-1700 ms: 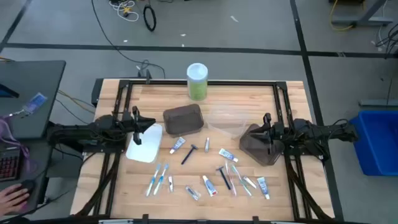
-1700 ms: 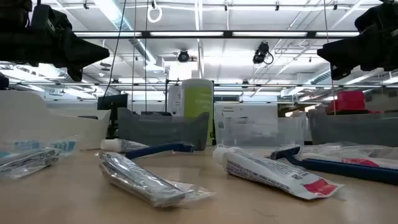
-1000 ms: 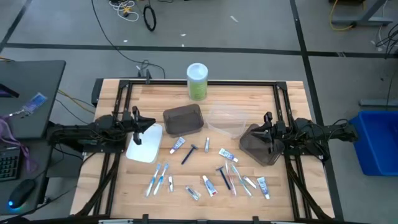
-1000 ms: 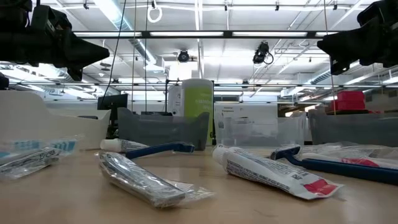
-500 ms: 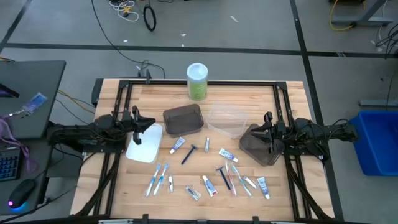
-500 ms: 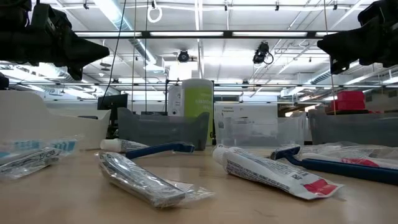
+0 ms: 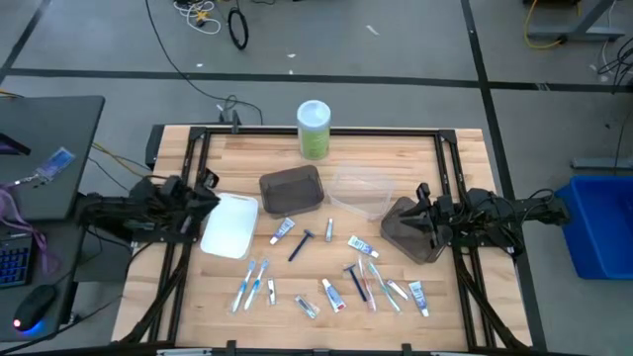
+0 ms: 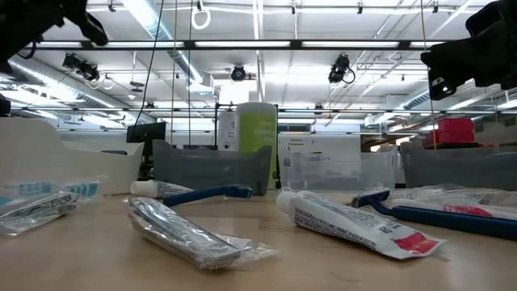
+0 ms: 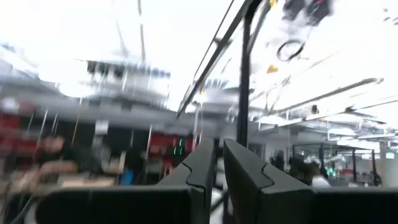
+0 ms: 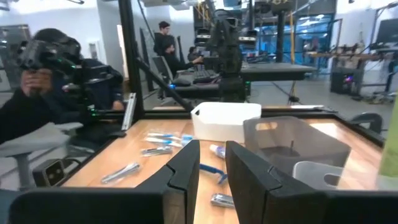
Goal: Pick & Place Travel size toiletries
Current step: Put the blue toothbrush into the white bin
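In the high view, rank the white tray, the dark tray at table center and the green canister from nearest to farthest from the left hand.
From the left hand:
1. White tray, right beside it.
2. Dark tray, table center.
3. Green canister, at the far edge.

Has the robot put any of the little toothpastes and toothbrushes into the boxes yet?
Not yet. The white tray and dark tray look empty from above, and the toiletries all lie loose on the table. Nothing is in hand: the left claw and right claw hold nothing. All the picking is left.
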Tool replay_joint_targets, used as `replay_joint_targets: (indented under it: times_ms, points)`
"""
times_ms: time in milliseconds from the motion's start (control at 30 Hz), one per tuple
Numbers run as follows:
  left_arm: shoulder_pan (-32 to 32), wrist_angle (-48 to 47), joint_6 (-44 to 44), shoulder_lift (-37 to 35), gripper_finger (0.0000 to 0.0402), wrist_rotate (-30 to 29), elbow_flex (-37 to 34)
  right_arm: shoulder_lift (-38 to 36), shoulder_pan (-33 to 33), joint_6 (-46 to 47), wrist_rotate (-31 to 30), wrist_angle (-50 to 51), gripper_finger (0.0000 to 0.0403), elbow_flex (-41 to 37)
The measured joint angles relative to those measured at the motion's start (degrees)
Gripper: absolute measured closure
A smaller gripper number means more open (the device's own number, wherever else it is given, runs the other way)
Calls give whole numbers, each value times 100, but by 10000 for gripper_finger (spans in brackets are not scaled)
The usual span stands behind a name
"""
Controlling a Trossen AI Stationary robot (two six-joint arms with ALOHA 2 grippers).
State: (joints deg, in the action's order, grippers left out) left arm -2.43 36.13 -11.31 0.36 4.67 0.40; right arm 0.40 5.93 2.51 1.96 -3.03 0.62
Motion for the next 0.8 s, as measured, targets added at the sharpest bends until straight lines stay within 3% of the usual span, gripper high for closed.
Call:
replay_joint_targets:
  times_ms: [133, 267, 600, 800]
  points:
    - [-138, -5, 257, 213, 358, -207, 143, 2, -2, -63, -187, 2, 317, 0]
    - [-141, -394, 492, 809, 358, -824, 714, 2, -2, -112, -335, 2, 316, 0]
    - [-236, -3578, 255, 3175, 359, -1113, 3730, 4, -2, -147, -336, 175, 316, 0]
    - [-541, -5851, -718, 4750, 359, -2190, 5103, 7, -2, -376, -337, 243, 316, 0]
